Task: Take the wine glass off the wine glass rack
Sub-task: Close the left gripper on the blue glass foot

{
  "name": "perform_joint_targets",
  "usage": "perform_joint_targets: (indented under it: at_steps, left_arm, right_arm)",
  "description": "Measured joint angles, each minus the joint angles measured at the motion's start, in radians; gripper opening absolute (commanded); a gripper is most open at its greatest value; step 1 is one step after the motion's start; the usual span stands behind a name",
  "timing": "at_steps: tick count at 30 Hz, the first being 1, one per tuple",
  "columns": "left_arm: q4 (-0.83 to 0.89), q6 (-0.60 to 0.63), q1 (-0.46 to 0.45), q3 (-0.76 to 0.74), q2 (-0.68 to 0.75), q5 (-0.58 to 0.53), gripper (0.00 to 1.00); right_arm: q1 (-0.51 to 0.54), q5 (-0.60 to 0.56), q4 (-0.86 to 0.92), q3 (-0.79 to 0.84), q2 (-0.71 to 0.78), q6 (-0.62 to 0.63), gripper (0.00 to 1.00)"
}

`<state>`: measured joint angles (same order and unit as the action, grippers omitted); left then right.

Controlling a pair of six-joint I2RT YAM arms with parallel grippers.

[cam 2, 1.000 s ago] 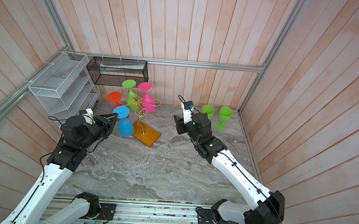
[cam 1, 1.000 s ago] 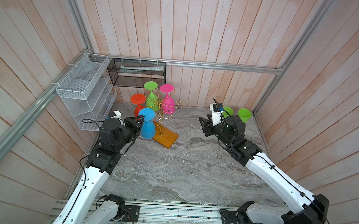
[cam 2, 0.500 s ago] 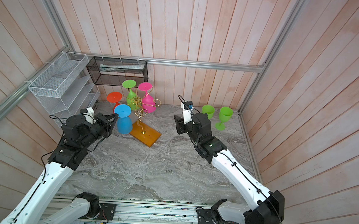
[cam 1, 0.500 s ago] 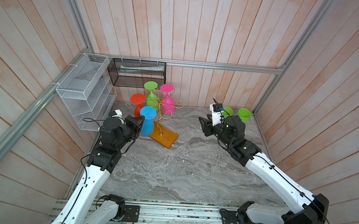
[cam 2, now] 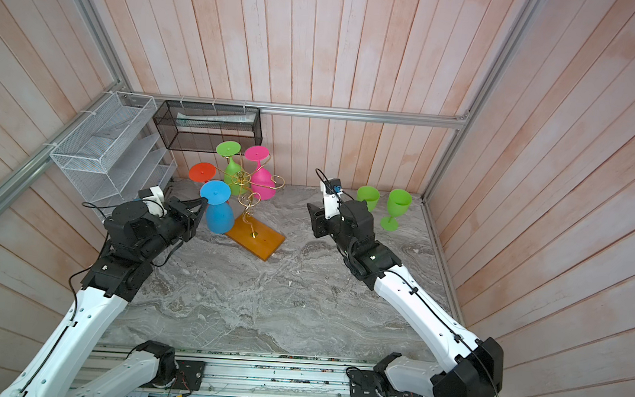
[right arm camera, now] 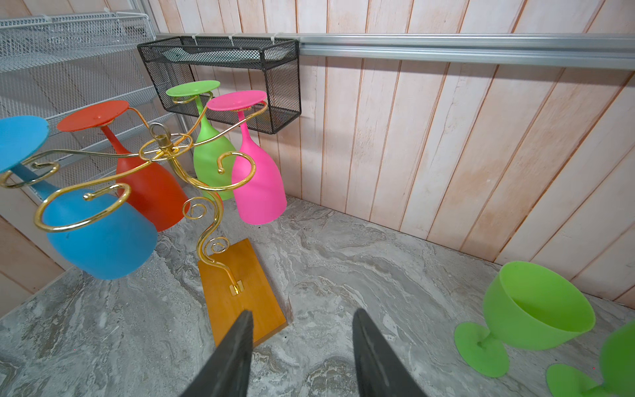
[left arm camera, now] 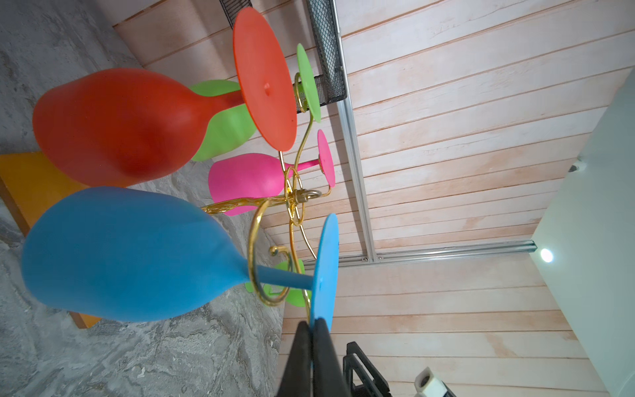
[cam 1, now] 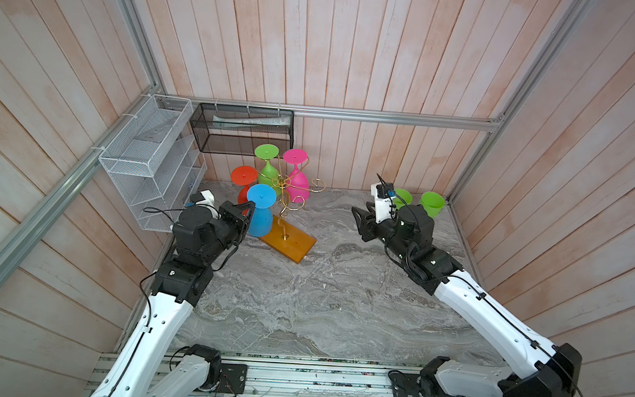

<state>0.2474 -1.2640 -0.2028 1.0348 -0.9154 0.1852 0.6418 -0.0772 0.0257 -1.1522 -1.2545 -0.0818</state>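
Note:
The wine glass rack (cam 1: pixel 285 189) is a gold wire stand on an amber wooden base (cam 1: pixel 290 240), at the back left in both top views. Blue, red, green and pink glasses hang from it upside down. The blue wine glass (cam 1: pixel 260 220) (left arm camera: pixel 130 254) has its stem inside a curled arm. My left gripper (left arm camera: pixel 312 326) (cam 2: pixel 203 200) is shut on the rim of the blue glass's round foot (left arm camera: pixel 326 268). My right gripper (right arm camera: pixel 302 314) (cam 1: pixel 357 215) hovers open over the marble to the right of the base (right arm camera: pixel 237 292), holding nothing.
Two green glasses (cam 1: pixel 432 204) (cam 1: pixel 402 197) stand upright at the back right, just behind the right arm. A white wire mesh shelf (cam 1: pixel 148 159) hangs on the left wall. A black mesh basket (cam 1: pixel 242 129) hangs on the back wall above the rack.
My left gripper has closed onto the edge of the blue glass's foot. The blue glass has shifted slightly. The right arm has not moved.

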Motion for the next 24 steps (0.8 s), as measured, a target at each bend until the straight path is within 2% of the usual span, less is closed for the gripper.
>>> perform_joint_targets:
  at_steps: [11, 24]
  left_arm:
    - [0.019, 0.005, 0.012, 0.020, 0.002, 0.000, 0.00]
    - [0.049, 0.033, 0.106, 0.021, -0.008, 0.054, 0.00]
  right_arm:
    - [0.000, 0.000, 0.000, 0.000, 0.000, 0.000, 0.48]
    - [0.000, 0.000, 0.000, 0.000, -0.001, 0.000, 0.47]
